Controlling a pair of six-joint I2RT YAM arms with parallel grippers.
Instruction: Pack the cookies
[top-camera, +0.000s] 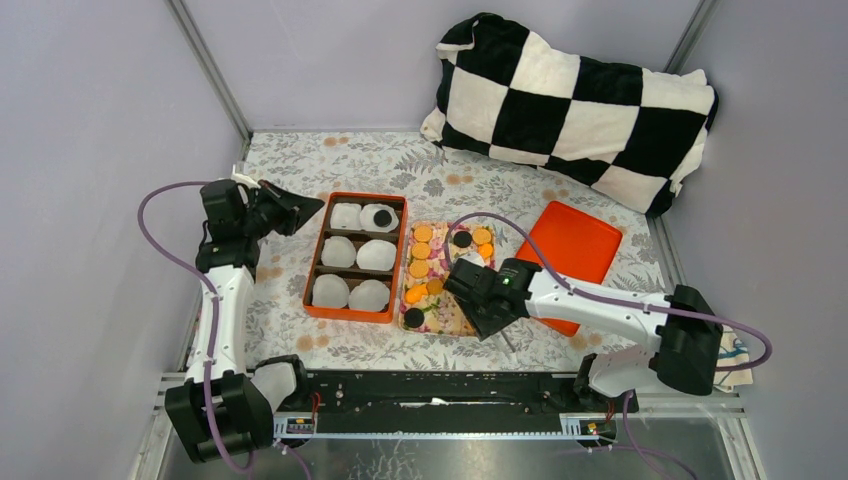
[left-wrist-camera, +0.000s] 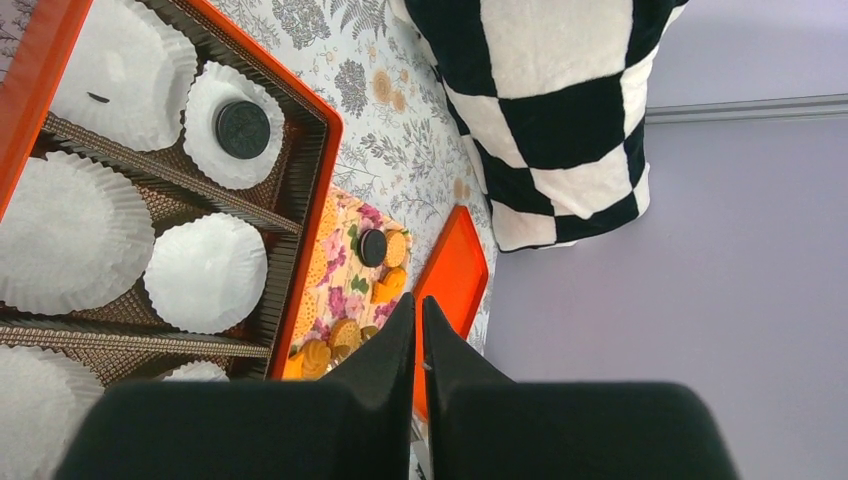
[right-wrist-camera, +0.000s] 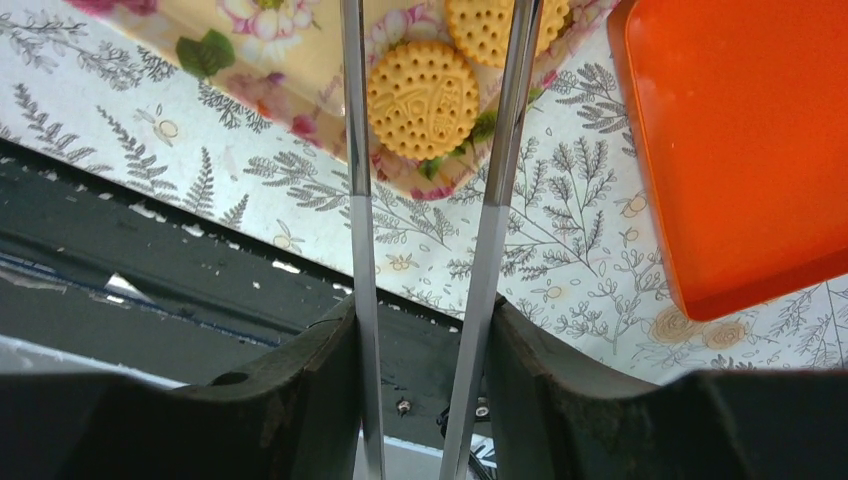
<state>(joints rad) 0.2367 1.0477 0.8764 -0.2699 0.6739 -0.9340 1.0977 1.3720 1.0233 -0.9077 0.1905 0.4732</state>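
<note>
Golden cookies and a few black ones lie on the floral tray. One black cookie sits in a white paper cup in the orange box; it also shows in the left wrist view. My right gripper is over the tray's near right corner, part open around metal tongs. The tong blades straddle a golden cookie at that corner; I cannot tell if they pinch it. My left gripper is shut and empty, above the box's far left corner.
The box holds several white paper cups in brown dividers. An orange lid lies right of the tray. A black-and-white checked pillow fills the back right. A black rail runs along the near edge.
</note>
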